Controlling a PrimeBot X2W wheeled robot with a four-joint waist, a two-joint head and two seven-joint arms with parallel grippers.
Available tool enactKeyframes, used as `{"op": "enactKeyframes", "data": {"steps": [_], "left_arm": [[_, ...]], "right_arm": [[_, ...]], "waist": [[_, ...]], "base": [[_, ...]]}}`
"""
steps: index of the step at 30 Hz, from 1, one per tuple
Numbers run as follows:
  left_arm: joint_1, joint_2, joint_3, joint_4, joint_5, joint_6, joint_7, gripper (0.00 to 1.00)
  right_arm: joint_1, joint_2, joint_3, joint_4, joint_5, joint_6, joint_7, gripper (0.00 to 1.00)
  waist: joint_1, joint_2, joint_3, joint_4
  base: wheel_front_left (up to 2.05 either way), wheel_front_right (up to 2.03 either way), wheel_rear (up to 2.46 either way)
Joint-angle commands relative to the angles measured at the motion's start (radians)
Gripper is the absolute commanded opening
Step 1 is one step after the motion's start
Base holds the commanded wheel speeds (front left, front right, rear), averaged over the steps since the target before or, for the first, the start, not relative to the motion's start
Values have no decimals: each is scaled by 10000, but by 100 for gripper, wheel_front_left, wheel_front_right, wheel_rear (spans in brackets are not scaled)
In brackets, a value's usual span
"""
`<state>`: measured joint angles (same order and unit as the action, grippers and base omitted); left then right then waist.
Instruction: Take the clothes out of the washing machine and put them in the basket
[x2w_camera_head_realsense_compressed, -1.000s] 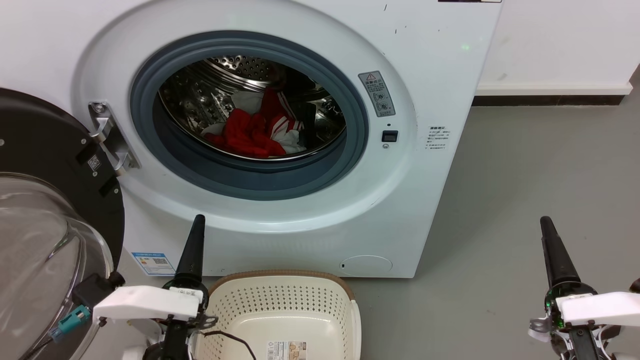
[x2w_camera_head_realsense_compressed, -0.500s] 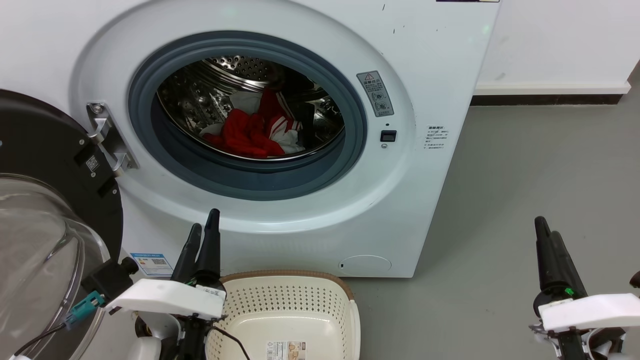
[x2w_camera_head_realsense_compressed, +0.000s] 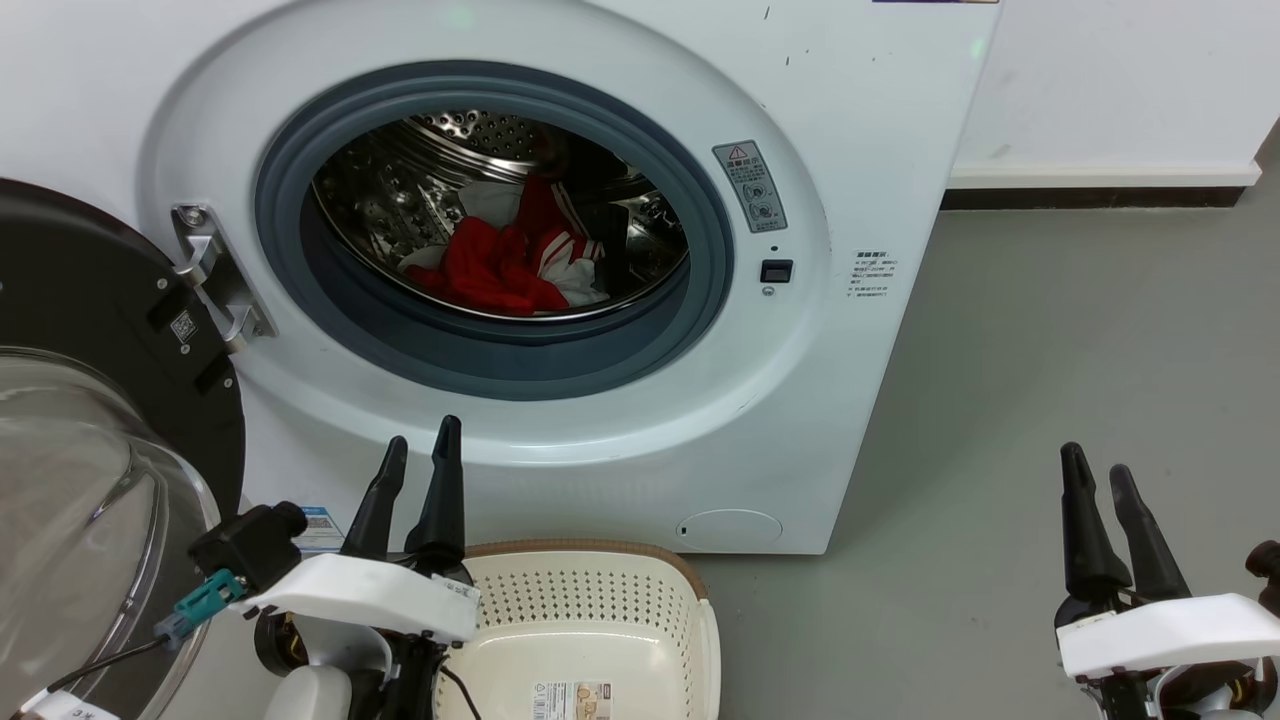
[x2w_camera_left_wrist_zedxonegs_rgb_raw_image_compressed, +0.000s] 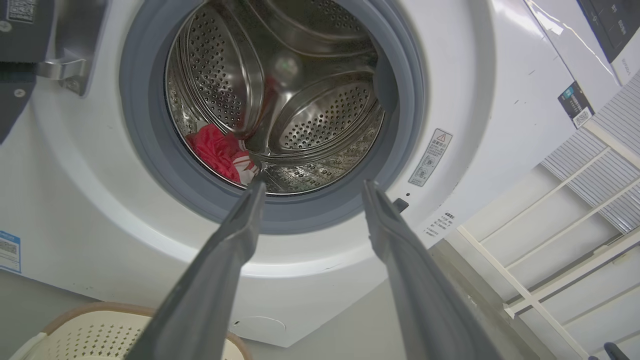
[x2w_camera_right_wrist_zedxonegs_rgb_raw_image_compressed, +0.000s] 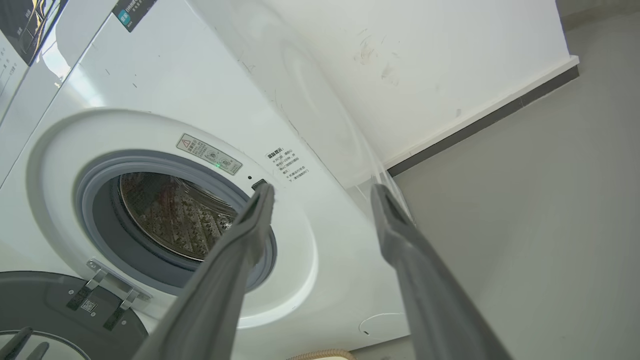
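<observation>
Okay, so on my feed the washing machine (x2w_camera_head_realsense_compressed: 880, 150) has its door (x2w_camera_head_realsense_compressed: 80, 480) swung wide open on the left. The clothes (x2w_camera_head_realsense_compressed: 500, 270) are a red-and-white heap at the bottom of the drum (x2w_camera_head_realsense_compressed: 470, 135), close to its front lip. The basket (x2w_camera_head_realsense_compressed: 570, 548) stands on the floor (x2w_camera_head_realsense_compressed: 1050, 350) right at the foot of the machine, below the porthole (x2w_camera_head_realsense_compressed: 500, 370), with a paper label (x2w_camera_head_realsense_compressed: 573, 700) on its bottom. My left gripper (x2w_camera_head_realsense_compressed: 424, 432) hangs by the basket's left back corner, fingers spread and pointing up at the porthole, holding nothing. My right gripper (x2w_camera_head_realsense_compressed: 1094, 458) is over the grey floor past the machine's right edge, well apart from the basket, fingers also spread, empty.
</observation>
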<state>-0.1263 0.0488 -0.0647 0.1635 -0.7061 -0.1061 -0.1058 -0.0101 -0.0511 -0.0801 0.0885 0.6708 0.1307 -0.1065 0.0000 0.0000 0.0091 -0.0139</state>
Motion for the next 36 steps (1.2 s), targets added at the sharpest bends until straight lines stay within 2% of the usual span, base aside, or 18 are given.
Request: {"op": "enactKeyframes", "data": {"steps": [1,20,36], "left_arm": [[-229,22,-64,-82,287,-2,-87,100],[-207,23,-297,221,2822,154,-656,100],[-245,59,-417,343,4439,287,-1030,100]], "right_arm": [[26,1,12,-129,-314,0,-85,100],[255,6,-109,32,-3296,0,-558,100],[292,9,-140,153,-4921,0,-761,100]], "waist": [[0,0,-5,3],[0,0,-56,26],[0,0,-57,48]], "base": [[0,0,0],[0,0,0],[0,0,0]]}}
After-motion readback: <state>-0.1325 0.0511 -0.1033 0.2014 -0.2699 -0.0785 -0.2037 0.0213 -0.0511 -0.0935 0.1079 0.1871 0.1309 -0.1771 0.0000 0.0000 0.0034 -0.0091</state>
